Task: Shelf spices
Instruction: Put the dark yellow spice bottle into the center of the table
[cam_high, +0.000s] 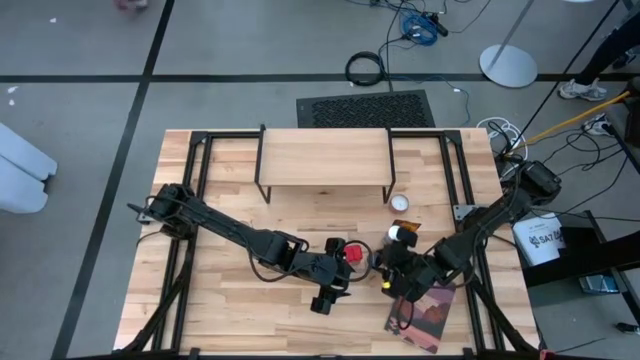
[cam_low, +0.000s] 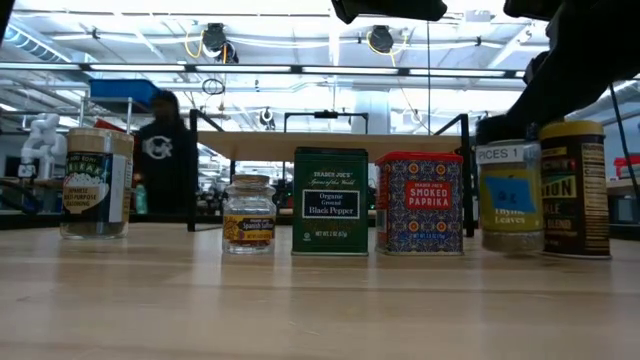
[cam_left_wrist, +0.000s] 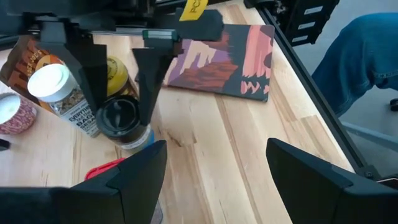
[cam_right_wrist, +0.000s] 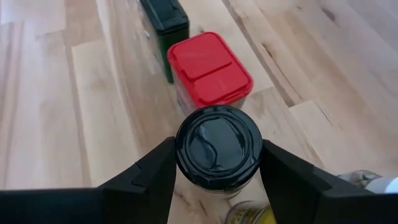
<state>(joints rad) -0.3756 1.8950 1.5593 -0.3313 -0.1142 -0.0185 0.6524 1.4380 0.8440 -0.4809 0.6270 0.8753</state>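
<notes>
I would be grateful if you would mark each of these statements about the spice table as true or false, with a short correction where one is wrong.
1. The right gripper is closed on the black-lidded jar. True.
2. The left gripper holds the paprika tin. False: its fingers are open and hold nothing.
3. Several jars already stand on the shelf. False: its plank top is bare.
4. The book lies flat on the table. True.
5. The paprika tin has a red lid. True.
</notes>
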